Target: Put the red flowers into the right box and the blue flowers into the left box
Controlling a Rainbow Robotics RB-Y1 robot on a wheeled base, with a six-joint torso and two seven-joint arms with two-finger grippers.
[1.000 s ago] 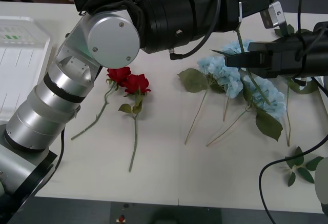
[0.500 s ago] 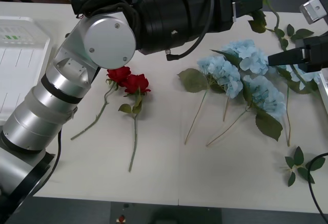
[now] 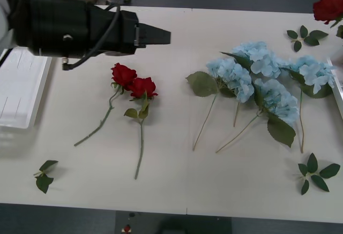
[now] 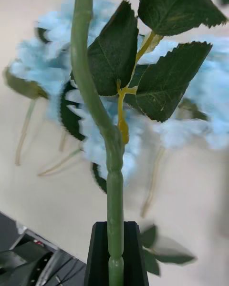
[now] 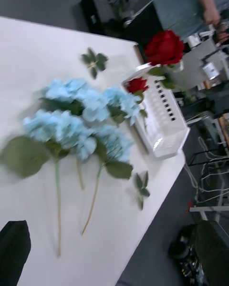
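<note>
My right gripper is shut on the green stem of a red rose whose bloom hangs at the table's far right, above the right box. A second red bloom rests at that box's back end. Two red roses lie side by side left of the table's centre. Several blue flowers lie in a cluster right of centre. My left gripper hovers open above the table's back left, holding nothing. The left box stands at the left edge.
Loose green leaf sprigs lie at the back right, the front right and the front left. The right box's pale rim runs along the table's right edge. A person stands beyond the table.
My left arm has pulled back to the left, uncovering the left side of the table. The held rose has moved right, and my right arm has left the front view.
</note>
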